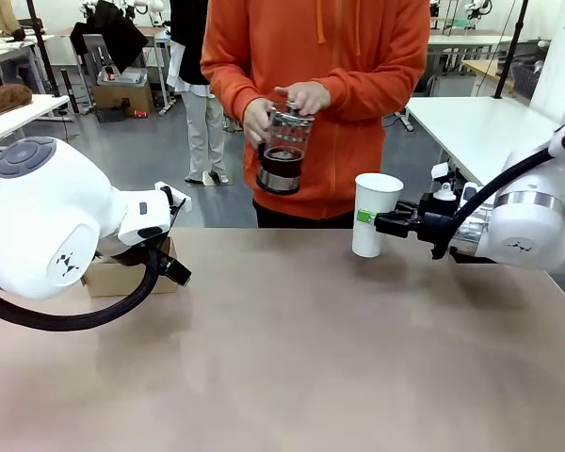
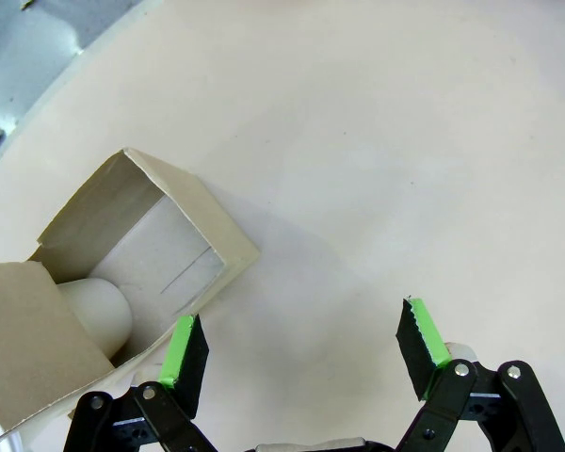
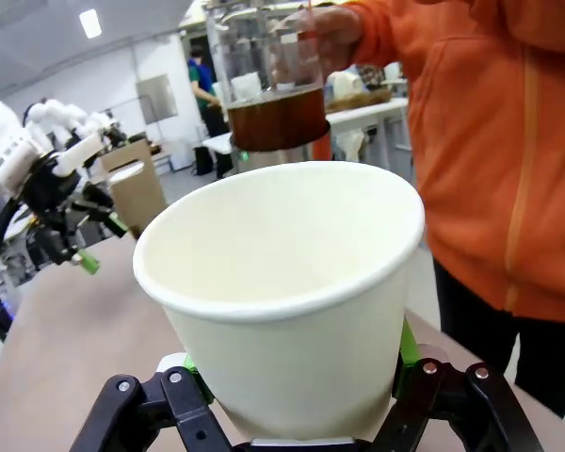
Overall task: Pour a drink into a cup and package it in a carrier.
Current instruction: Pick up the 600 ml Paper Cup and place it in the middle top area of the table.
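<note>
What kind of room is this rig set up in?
Probably a lab or workshop hall, not a cafe: several white worktables spread across the room, black equipment stands beside them, and a bare grey floor with a cardboard box standing on it.

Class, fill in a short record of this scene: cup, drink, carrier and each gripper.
cup: white paper, no lid, empty inside
drink: amber, in a glass pitcher held upright in the person's hands
carrier: brown cardboard, on the table by the left gripper
left gripper: open, holding nothing
right gripper: shut on the cup
</note>
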Robot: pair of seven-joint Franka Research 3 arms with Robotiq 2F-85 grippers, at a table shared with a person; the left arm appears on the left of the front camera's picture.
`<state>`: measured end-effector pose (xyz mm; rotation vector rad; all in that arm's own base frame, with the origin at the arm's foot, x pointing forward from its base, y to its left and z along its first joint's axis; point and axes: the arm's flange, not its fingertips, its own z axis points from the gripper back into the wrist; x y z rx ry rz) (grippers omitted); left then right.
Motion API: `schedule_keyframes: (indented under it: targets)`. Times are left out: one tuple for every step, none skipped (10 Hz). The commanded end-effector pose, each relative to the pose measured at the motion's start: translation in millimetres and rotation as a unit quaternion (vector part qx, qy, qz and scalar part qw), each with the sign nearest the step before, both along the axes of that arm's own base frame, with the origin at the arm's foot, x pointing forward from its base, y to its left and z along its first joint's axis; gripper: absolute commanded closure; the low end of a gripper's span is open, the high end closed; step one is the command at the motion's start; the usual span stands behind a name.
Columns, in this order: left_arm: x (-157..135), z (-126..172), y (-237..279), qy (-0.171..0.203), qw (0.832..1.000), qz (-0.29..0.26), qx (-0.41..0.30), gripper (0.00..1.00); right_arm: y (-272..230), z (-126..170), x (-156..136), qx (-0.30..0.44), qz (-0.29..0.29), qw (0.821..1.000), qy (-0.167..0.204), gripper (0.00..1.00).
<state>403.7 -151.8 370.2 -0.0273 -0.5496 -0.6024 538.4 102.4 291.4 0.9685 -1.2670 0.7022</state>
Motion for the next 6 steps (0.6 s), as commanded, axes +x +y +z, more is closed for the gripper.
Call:
schedule_keyframes:
  targets:
    - [0,0,0,0.000,1.000,0.000,-0.001,0.00,8,-11,16,0.006,-0.029,0.999,-0.026,0.20]
    - [0,0,0,0.000,1.000,0.000,-0.001,0.00,7,-15,21,-0.002,-0.045,0.998,-0.036,0.20]
    - [0,0,0,0.000,1.000,0.000,-0.001,0.00,8,-19,23,-0.007,-0.051,0.998,-0.044,0.20]
    - [0,0,0,0.000,1.000,0.000,-0.001,0.00,7,-22,26,-0.013,-0.049,0.998,-0.036,0.20]
    - [0,0,0,0.000,1.000,0.000,-0.001,0.00,4,-26,30,-0.024,-0.051,0.998,-0.027,0.20]
    - [0,0,0,0.000,1.000,0.000,-0.001,0.00,1,-28,34,-0.056,-0.035,0.998,0.007,0.20]
